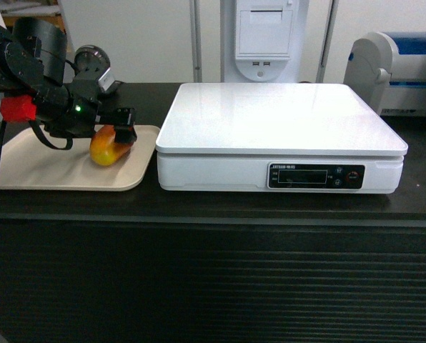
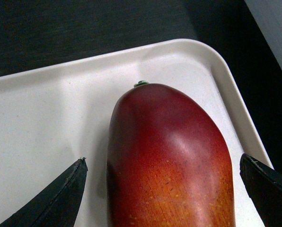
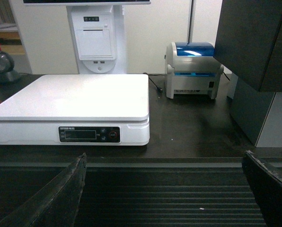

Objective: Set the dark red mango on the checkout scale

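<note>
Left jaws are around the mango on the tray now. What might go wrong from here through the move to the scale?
1. The left gripper stands open with gaps either side of the dark red mango; its glossy, rounded skin may slip as the jaws close.
2. The mango lies near the beige tray edge beside the scale; a low carry might clip the raised platform.

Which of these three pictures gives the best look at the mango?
The left wrist view: the mango fills the picture, red skin and green stem end sharp, lying on the beige tray between the open left gripper fingers. The head view shows it small, partly hidden by that gripper. The right wrist view misses it entirely.
</note>
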